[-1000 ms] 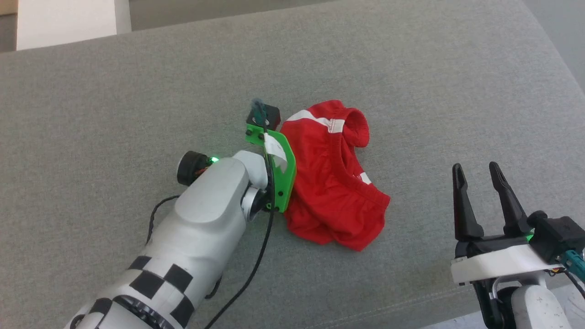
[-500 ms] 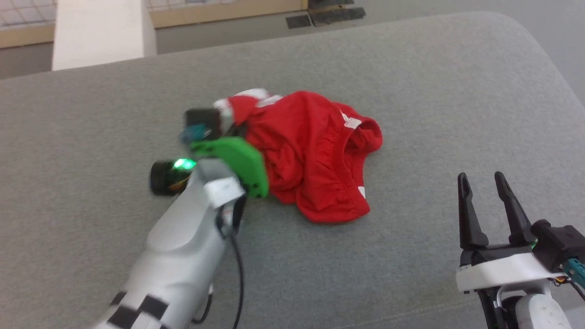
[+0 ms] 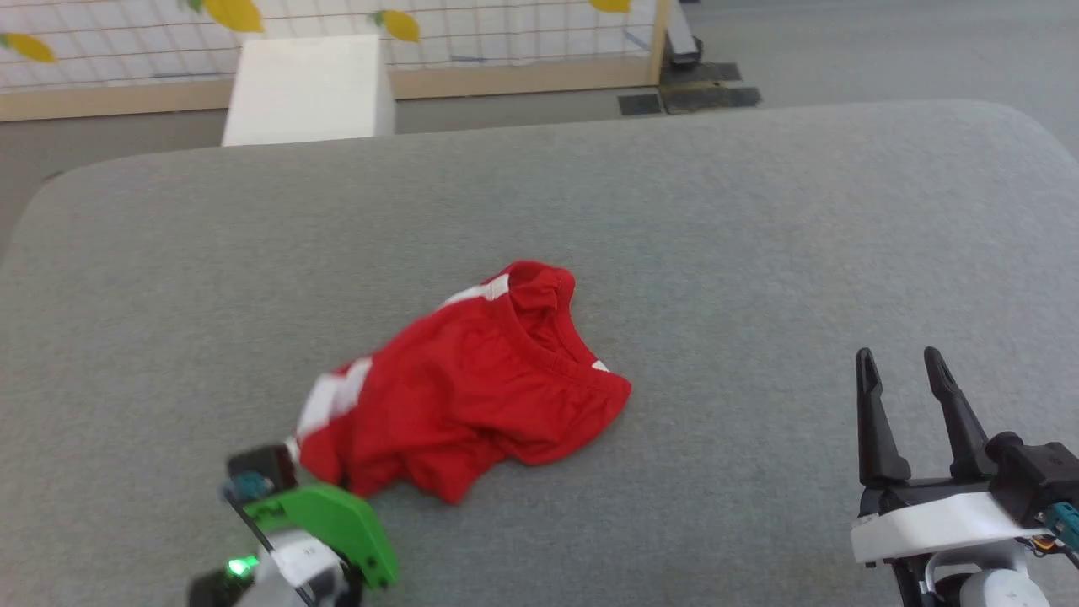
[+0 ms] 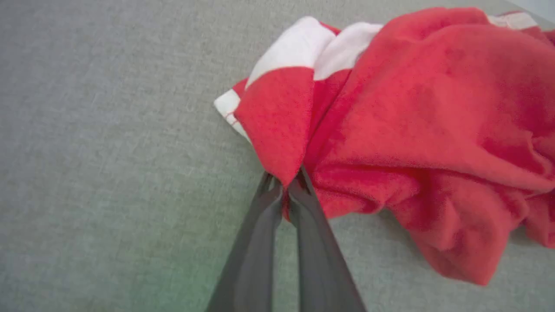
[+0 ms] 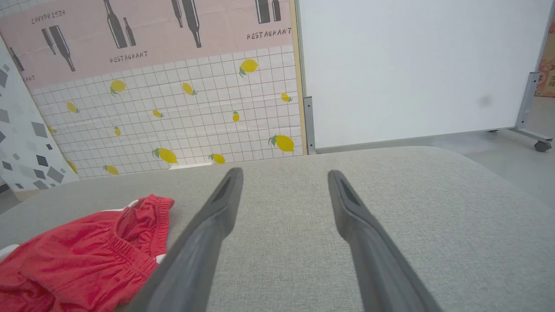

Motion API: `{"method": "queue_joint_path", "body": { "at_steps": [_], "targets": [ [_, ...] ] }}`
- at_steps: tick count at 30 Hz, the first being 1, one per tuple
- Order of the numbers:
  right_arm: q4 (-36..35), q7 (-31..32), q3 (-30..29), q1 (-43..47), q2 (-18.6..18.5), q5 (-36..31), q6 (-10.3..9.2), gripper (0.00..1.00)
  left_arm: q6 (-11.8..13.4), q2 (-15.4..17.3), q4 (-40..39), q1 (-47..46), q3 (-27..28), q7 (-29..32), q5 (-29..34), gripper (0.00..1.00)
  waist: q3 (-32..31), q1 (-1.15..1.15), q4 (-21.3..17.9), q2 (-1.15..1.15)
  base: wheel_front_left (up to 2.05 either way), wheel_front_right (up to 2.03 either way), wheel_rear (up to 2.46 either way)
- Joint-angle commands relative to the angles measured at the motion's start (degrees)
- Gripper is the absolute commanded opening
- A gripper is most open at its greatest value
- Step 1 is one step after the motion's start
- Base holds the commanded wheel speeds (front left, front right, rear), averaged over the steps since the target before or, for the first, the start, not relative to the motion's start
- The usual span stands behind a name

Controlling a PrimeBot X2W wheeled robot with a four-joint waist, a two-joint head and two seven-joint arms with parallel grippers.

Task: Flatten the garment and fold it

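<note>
Between the middle and the near left corner of the grey fabric-covered surface point(image 3: 759, 253), the garment point(image 3: 472, 396), bright red soft fabric shorts with white side stripes and a gathered waistband, is seen lying in a crumpled heap, the waistband turned toward the far right. A fold of red cloth at the heap's near left end, beside a white stripe, is pinched between the closed fingers of the left gripper point(image 4: 284, 184). The fingers of the right gripper point(image 3: 898, 358) are held wide apart and empty near the near right corner, well apart from the garment.

Flattening is judged barely begun. The pinch is narrow and taken at the fingertips, so the cloth could be lost under a hard pull. With nothing anchoring the opposite end, the whole heap may merely be dragged instead of spread, and it could be drawn over the near edge. Whether one layer or several are caught cannot be told, so the leg could be left twisted.
</note>
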Motion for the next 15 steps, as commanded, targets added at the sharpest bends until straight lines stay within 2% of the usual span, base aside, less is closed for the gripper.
{"method": "queue_joint_path", "body": {
  "at_steps": [1,3,4,6,8,11,13,15],
  "targets": [
    [-0.05,-0.34,0.10,0.42,0.06,-0.49,-0.10,1.00,-0.66,0.38,-1.61,1.48,-0.67,1.83,-1.01,1.00,-1.31,0.00,2.01,0.00,0.00,0.00,0.00],
    [-0.03,-0.34,0.16,0.37,0.06,-0.51,-0.10,1.00,-0.16,1.05,-4.49,2.59,-0.66,1.53,-0.73,1.00,-1.45,0.00,2.52,0.00,0.00,0.00,0.00],
    [0.03,-0.34,0.22,0.31,0.06,-0.47,-0.10,1.00,0.74,1.22,-8.83,3.41,0.95,-4.01,0.53,1.00,-1.72,0.00,2.98,0.00,0.00,0.00,0.00],
    [0.00,-0.34,0.40,0.34,0.06,-0.47,-0.10,1.00,0.69,1.12,-11.48,3.66,2.21,-9.51,2.11,1.00,-1.84,0.00,3.15,0.00,0.00,0.00,0.00],
    [-0.08,-0.34,0.65,0.40,0.06,-0.54,-0.10,1.00,0.10,0.65,-14.27,3.93,3.78,-12.17,4.01,1.00,-1.84,0.00,3.35,0.00,0.00,0.00,0.00],
    [-0.20,-0.34,1.45,0.29,0.06,-0.77,-0.10,1.00,-1.03,-0.83,-19.14,4.60,7.59,-12.90,8.45,1.00,-1.51,0.00,3.84,0.00,0.00,0.00,0.00],
    [-0.17,-0.34,2.55,-0.39,0.06,-0.96,-0.10,1.00,-2.55,-2.70,-23.06,5.62,10.88,-12.93,12.95,1.00,-1.02,0.00,4.26,0.00,0.00,0.00,0.00],
    [-0.18,-0.34,3.79,-1.57,0.06,-1.08,-0.10,1.00,-5.10,-4.25,-25.03,6.79,12.44,-12.94,17.23,1.00,-0.50,0.00,4.73,0.00,0.00,0.00,0.00]
  ]
}}
